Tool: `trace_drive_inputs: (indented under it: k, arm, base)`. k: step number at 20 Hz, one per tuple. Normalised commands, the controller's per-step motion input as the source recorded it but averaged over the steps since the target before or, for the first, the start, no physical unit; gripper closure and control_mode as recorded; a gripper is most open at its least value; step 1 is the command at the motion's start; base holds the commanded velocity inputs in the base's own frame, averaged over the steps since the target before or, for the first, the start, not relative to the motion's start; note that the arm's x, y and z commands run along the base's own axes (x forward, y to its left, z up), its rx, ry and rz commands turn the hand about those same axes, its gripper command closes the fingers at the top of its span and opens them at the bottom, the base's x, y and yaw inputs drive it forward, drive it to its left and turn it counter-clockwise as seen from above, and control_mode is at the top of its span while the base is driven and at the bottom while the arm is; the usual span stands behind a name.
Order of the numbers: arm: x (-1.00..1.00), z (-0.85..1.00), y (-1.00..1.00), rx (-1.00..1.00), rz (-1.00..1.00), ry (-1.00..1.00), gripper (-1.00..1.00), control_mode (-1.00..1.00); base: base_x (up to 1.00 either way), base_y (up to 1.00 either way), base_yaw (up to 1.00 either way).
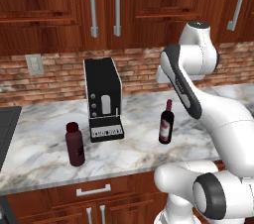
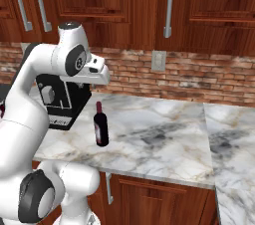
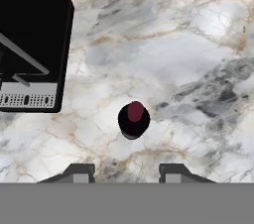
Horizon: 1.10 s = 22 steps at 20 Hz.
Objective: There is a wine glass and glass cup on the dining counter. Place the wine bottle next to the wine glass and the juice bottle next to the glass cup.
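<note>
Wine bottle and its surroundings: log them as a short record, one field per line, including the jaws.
surface: marble counter against a brick wall
wine bottle: upright, right of the coffee machine, standing apart from it
juice bottle: upright, near the front edge, left of the coffee machine
coffee machine: black, set between the two bottles
gripper: above the wine bottle, looking down on its cap
jaws: open, not touching the bottle
held: nothing
</note>
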Motion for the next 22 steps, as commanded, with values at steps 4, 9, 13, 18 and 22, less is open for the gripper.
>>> trace_drive_inputs:
  k: [4,9,13,18,22]
  arm:
    - [-0.11,0.00,0.11,0.00,0.03,-0.04,-1.00,-1.00]
    - [-0.15,0.00,0.41,0.00,0.01,-0.08,-1.00,-1.00]
    - [-0.11,0.00,0.53,0.01,0.00,0.00,-1.00,-1.00]
    - [-0.09,-0.02,0.58,0.04,0.00,0.00,-1.00,-1.00]
    - [-0.10,-0.08,0.59,0.10,0.00,0.00,-1.00,-1.00]
  base:
    - [0.00,0.00,0.00]
    - [0.00,0.00,0.00]
    - [0.00,0.00,0.00]
    - [0.00,0.00,0.00]
    - [0.00,0.00,0.00]
